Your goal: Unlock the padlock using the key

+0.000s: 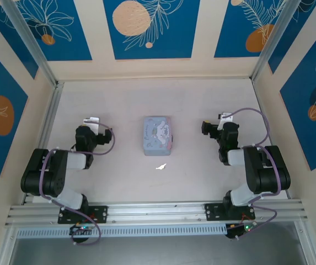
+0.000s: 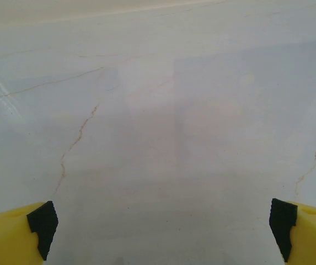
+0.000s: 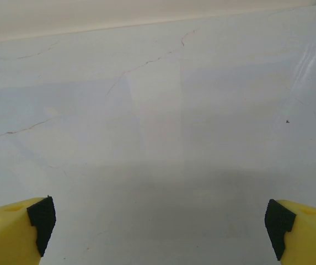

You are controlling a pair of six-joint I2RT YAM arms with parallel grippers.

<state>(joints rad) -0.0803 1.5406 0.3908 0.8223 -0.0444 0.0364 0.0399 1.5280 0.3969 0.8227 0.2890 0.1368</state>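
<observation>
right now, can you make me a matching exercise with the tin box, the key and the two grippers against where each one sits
Things:
1. tin box
2. key
3. left gripper
4. right gripper

Places or states:
a. open, to the right of the box
b. middle of the table
c. open, to the left of the box
d. lying on the table, just on the near side of the box

Pairs: 1-b, 2-d, 3-c, 4-a
</observation>
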